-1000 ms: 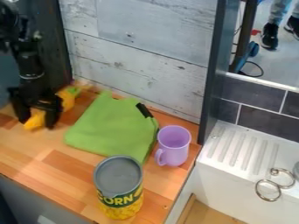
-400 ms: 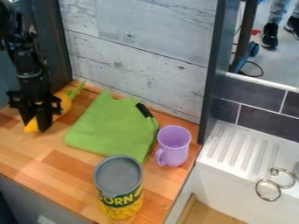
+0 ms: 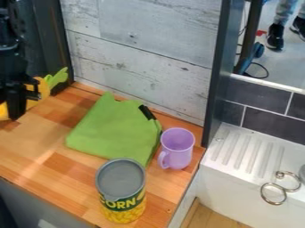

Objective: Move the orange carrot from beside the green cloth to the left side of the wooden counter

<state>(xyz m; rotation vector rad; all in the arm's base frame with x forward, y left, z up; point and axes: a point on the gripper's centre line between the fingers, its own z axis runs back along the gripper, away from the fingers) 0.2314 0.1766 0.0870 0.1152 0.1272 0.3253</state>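
Yellow vegetable | in pincer | near dark panel | apart from green cloth

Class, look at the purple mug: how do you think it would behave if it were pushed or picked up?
The purple mug would probably keep its shape when gripped, as its walls look smooth and rigid. Thin walls suggest it is fairly light. Standing upright and about as tall as wide, it might tip if pushed near the rim.

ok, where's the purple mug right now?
Purple mug: camera view, right of centre on the wooden counter, by the right edge of the green cloth, behind and to the right of the corn can.
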